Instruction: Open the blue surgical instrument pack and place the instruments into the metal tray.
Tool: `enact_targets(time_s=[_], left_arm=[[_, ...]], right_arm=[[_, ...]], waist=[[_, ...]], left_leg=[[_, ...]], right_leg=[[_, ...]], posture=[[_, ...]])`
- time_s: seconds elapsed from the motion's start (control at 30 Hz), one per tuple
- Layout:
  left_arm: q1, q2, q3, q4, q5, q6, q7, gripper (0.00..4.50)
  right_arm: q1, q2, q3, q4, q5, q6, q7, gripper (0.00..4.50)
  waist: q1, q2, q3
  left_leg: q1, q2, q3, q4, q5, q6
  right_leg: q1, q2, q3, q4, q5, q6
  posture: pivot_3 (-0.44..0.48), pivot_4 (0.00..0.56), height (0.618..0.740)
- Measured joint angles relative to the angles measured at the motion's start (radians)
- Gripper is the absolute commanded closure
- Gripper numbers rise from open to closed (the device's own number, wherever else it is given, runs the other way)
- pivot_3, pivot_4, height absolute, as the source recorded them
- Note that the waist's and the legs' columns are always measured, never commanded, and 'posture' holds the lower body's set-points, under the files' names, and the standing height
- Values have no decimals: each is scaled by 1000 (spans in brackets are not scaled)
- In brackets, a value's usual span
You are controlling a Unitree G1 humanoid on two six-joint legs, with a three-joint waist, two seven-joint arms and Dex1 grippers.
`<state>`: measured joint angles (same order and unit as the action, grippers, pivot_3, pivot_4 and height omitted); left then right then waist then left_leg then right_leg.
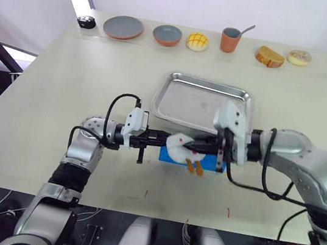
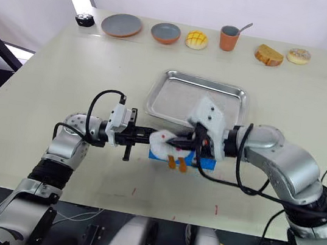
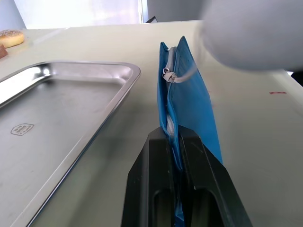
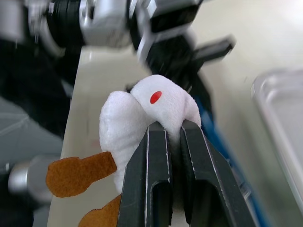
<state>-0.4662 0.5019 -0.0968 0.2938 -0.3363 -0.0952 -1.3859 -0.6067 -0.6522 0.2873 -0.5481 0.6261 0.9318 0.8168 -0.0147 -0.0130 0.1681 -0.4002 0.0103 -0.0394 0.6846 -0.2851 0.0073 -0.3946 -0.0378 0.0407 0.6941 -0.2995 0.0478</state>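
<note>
While the left end effector clamped the blue surgical instrument pack (zipper partly open), the right end effector gripped the toy; the metal tray held no instruments.

Pale table, metal tray centre, plates, pastries, cup along far edge

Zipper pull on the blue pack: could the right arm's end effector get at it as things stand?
Probably not yet. The right end effector is shut on the white toy, so it is occupied. The zipper pull itself sits exposed on the blue pack, whose edge the left end effector pinches.
</note>
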Motion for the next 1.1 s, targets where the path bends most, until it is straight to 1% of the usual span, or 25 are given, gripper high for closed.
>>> enact_targets(time_s=[0.03, 0.2, 0.33, 0.37, 0.4, 0.43, 0.5, 0.53, 0.57, 0.63, 0.7, 0.8, 0.93, 1.0, 1.07, 1.1], left_arm=[[-2, -4, -2, 1, 2, 1, 6, 4500], [-5, -5, -5, 3, 3, 2, 6, 4500], [-7, -5, -7, 2, 3, 10, 7, 4500], [-7, -4, -7, 1, 3, 11, 7, 4500], [-7, -4, -9, -4, 2, 16, 7, 4500], [-7, -4, -9, -4, 2, 17, 7, 4500], [-7, -4, -10, -7, 2, 20, 7, 4500], [-7, -3, -10, -8, 1, 20, 7, 4500], [-7, -3, -10, -8, 1, 20, 7, 4500], [-8, -3, -10, -11, -1, 20, 6, 4500], [-8, -3, -10, -13, -3, 19, 4, 4500], [-5, 0, -9, -16, -3, 17, 3, 4500], [0, 2, -8, -22, -3, 4, 1, 4500], [1, 3, -7, -22, -3, 0, -2, 4500], [10, 1, -11, -34, -6, -10, -5, 4500], [15, 2, -9, -36, -10, -13, -6, 4500]], right_arm=[[28, -49, 42, -22, -53, -41, 16, 4441], [63, -62, 62, -24, -87, -64, 31, 4441], [93, -32, 77, -22, -94, -64, 26, 3127], [92, -26, 77, -19, -94, -64, 26, 2731], [92, -25, 77, -15, -94, -64, 30, 2086], [92, -25, 77, -14, -94, -64, 31, 1846], [92, -33, 74, -9, -88, -62, 50, 955], [93, -47, 60, -10, -71, -62, 70, 140], [94, -52, 53, -10, -66, -61, 75, 43], [120, -69, 5, -20, -32, -62, 99, 43], [180, -118, -85, -42, 32, -64, 140, 43], [262, -179, -202, -62, 74, -91, 184, 43], [398, -216, -364, -62, 103, -155, 216, 43], [434, -229, -429, -58, 110, -170, 223, 43], [545, -282, -570, -24, 120, -193, 271, 43], [562, -293, -594, -10, 118, -193, 278, 43]], waist=[[2, 0, 0], [2, 0, 0], [2, 0, 0], [2, 0, 0], [3, 0, 0], [3, 0, 0], [3, 0, 0], [4, 0, 0], [4, 0, 0], [6, 0, 0], [9, 0, 0], [7, 0, 0], [7, 0, 0], [6, 0, 0], [13, 0, 0], [12, 0, 0]], left_leg=[[0, 0, 0, 0, 0, 0], [0, 0, -1, 0, 0, 0], [0, 0, -1, 0, 0, 0], [0, 0, -1, 0, 0, 0], [0, 0, -1, 0, 0, 0], [0, 0, -1, 0, 0, 0], [0, 0, -1, 0, 0, 0], [0, 0, -1, 0, 0, 0], [0, 0, -1, 0, 0, 0], [0, 0, -2, 0, 0, 0], [-1, 0, -2, 0, 0, 0], [0, 0, -2, 0, 0, 0], [0, 0, -1, 0, 0, 0], [1, 0, -1, 0, 0, 0], [1, 0, -1, 0, 0, 0], [2, 0, -1, 0, 0, 0]], right_leg=[[0, 0, -1, 0, 0, 0], [0, 0, 0, 0, 0, 0], [0, 0, 0, 0, 0, 0], [0, 0, 0, 0, 0, 0], [0, 0, 0, 0, 0, 0], [0, 0, 0, 0, 0, 0], [0, 0, -1, 0, 0, 0], [1, 0, -1, 0, 0, 0], [1, 0, -1, 0, 0, 0], [1, 0, -1, -1, 0, 0], [1, 0, -2, -2, 0, 0], [1, 0, -1, -2, 0, 0], [2, 0, -1, -1, 0, 0], [3, 0, -1, -1, 0, 0], [4, 0, -1, -1, 0, 0], [4, 0, -1, -2, 0, 0]], posture=[[0, 150, 740], [0, 150, 740], [0, 150, 740], [0, 150, 740], [0, 150, 740], [0, 150, 740], [0, 150, 740], [0, 150, 740], [0, 150, 740], [0, 150, 740], [0, 150, 740], [0, 150, 740], [0, 150, 740], [0, 150, 740], [0, 150, 740], [0, 150, 740]])
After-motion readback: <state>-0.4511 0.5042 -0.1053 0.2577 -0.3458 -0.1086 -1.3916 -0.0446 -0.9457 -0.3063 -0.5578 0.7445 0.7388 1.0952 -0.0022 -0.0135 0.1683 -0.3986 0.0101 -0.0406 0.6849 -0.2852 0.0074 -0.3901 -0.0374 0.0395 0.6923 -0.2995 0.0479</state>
